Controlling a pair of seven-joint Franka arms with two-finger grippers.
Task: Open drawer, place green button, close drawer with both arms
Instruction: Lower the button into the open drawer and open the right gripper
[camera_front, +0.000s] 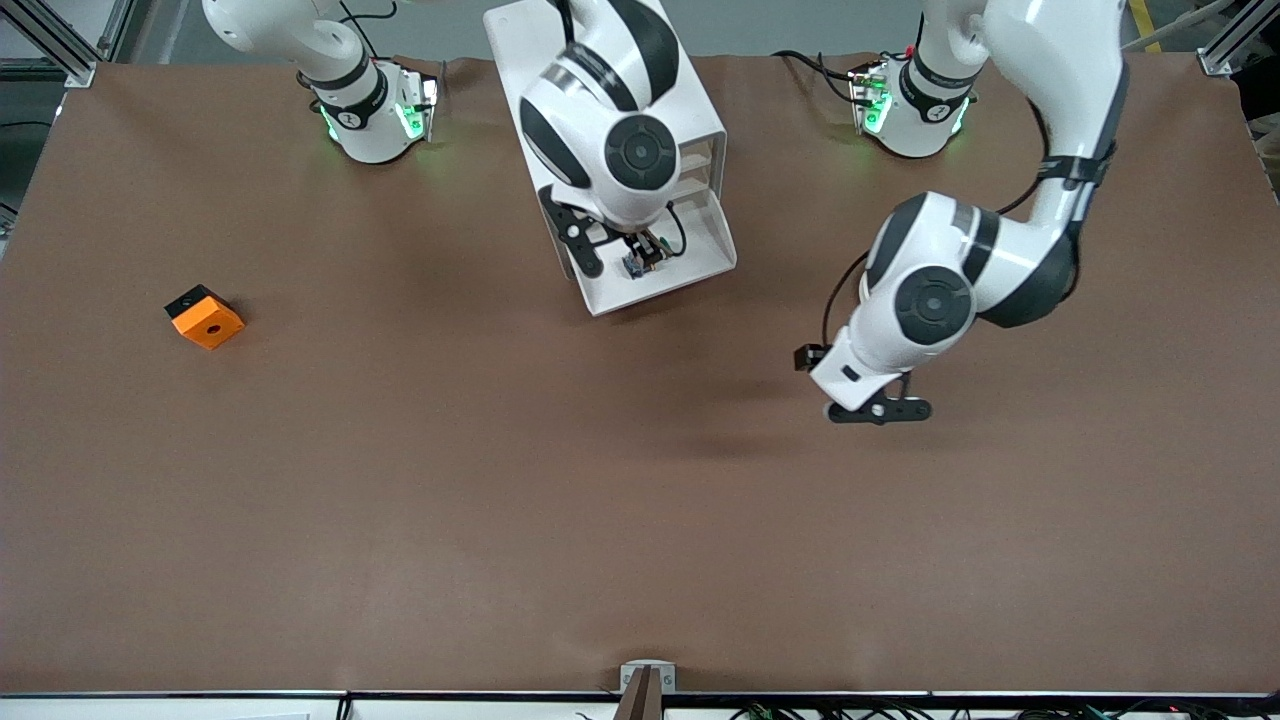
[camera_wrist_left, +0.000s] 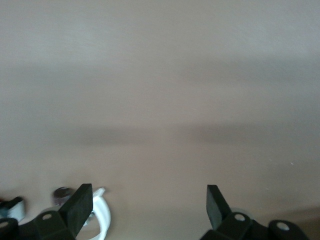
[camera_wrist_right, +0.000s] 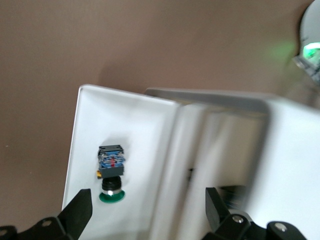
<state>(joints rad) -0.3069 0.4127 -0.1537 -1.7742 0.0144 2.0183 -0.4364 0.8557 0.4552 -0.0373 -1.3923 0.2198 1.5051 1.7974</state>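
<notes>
Front view: matte brown table (camera_front: 400, 480), faintly creased. White rounded cabinet (camera_front: 590, 60) at the robots' edge between the two bases, its lowest drawer (camera_front: 700, 255) pulled out toward the camera, a shallow white tray. Right gripper (camera_front: 625, 250) over the open drawer, mostly hidden under the glossy white wrist; button (camera_front: 640, 262) seen only as a small dark speck in the tray. Left gripper (camera_front: 880, 408) low over bare table, toward the left arm's end, moving. Orange cube (camera_front: 205, 317) with round hole and black edge, well apart, toward the right arm's end.

Left wrist view: two black wedge-shaped fingers (camera_wrist_left: 80, 207) spread wide, nothing between them; blurred brown surface ahead, with a white curved piece and dark parts by the left finger.

Right wrist view: black fingers (camera_wrist_right: 80, 212) wide apart, holding nothing. Button (camera_wrist_right: 111, 172) lying on the smooth white drawer floor (camera_wrist_right: 87, 130), free of both fingers: round green cap, black collar, dark bluish block with a small red mark. Cabinet body (camera_wrist_right: 280, 150) beside it, glossy, rounded at the corner.
</notes>
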